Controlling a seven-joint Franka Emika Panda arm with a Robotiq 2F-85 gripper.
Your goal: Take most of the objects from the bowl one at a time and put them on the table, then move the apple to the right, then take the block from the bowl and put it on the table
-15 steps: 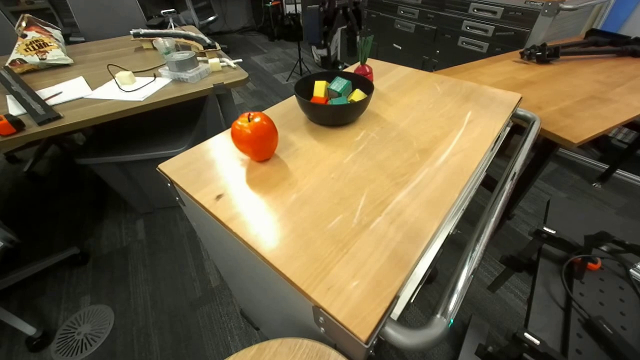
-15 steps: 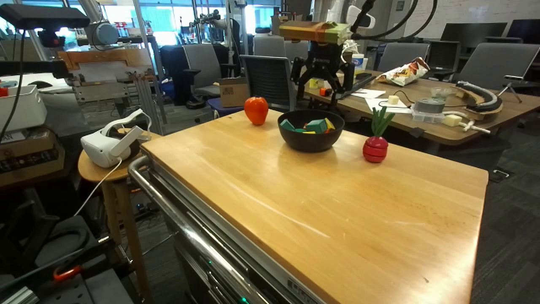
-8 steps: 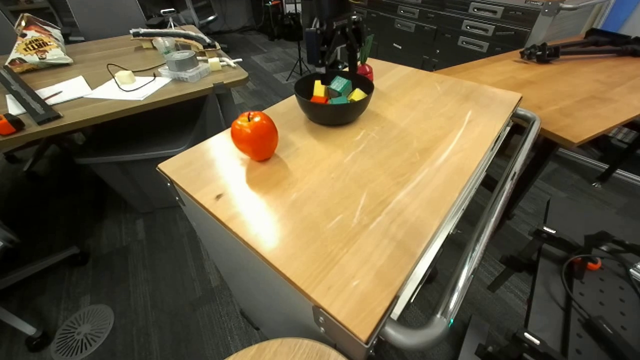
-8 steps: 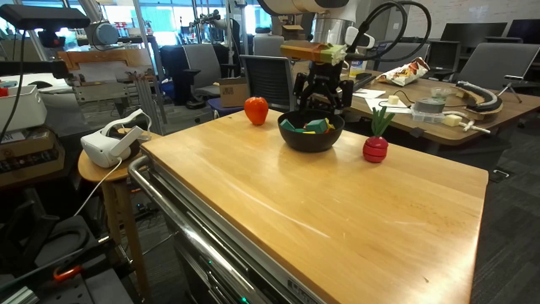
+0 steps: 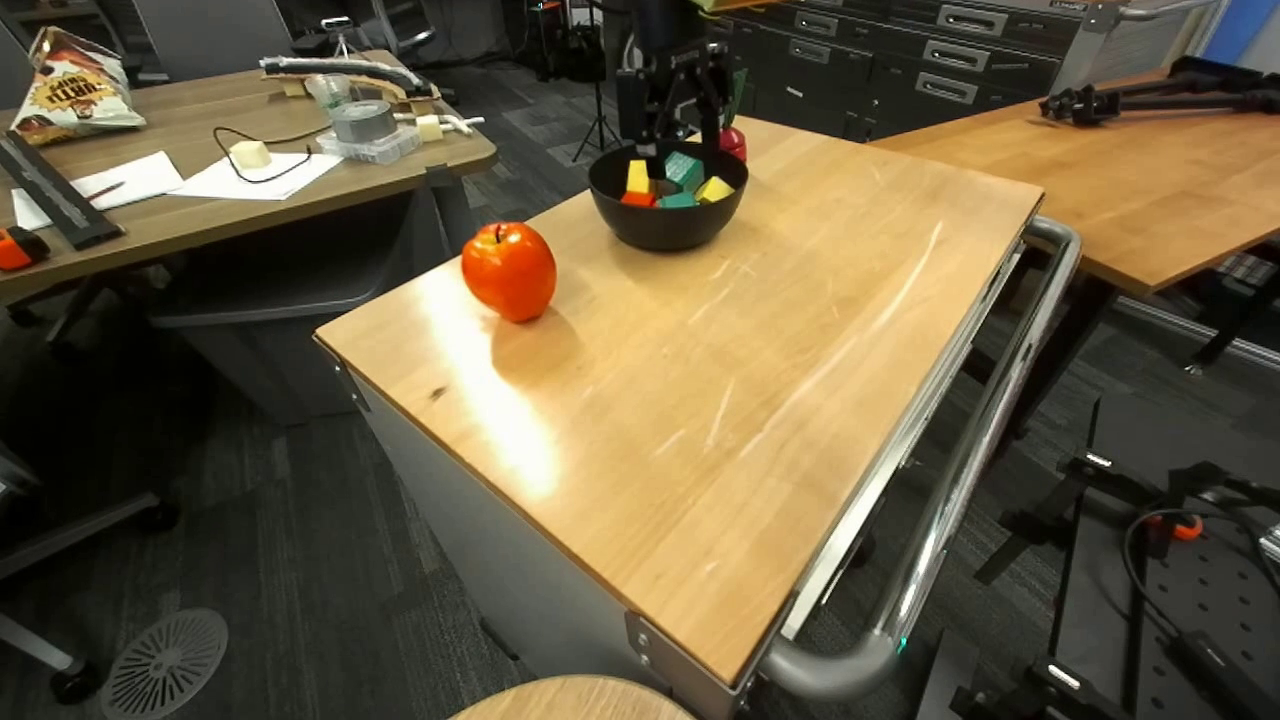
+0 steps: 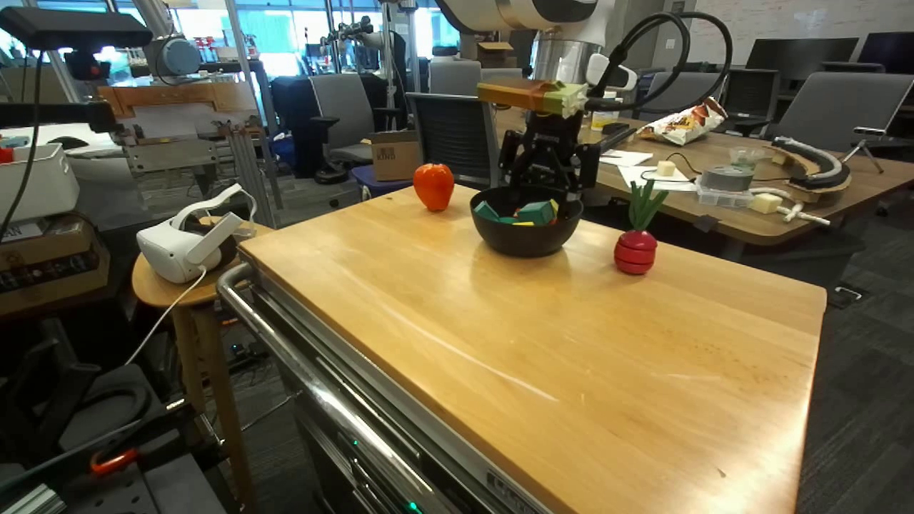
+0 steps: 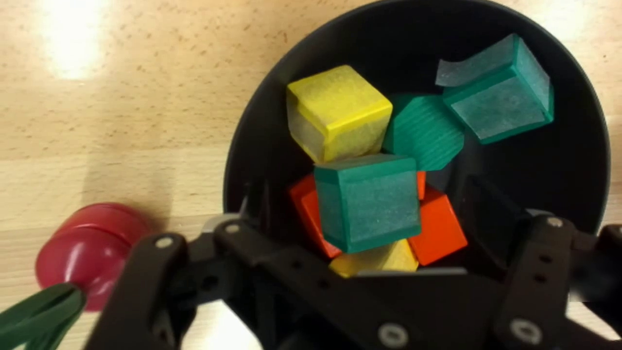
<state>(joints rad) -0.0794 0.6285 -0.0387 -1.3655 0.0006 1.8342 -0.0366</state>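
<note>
My hand (image 7: 368,201) stands spread around a green block (image 7: 381,209), gripping nothing. Every block (image 7: 340,109) I see sits in the bowl (image 6: 525,240), so I judge all remains: unloading onto the counter (image 6: 500,321), moving the apple (image 6: 433,187).

The black bowl (image 6: 525,238) stands upright on the light wooden table (image 5: 700,420); green, yellow and red blocks (image 7: 381,209) lie heaped inside. The shiny red-orange apple (image 5: 509,273) stands apart, stem up.

Arm (image 6: 525,14) bent, wrist (image 6: 568,61) pointing down, jaws spread wide.
</note>
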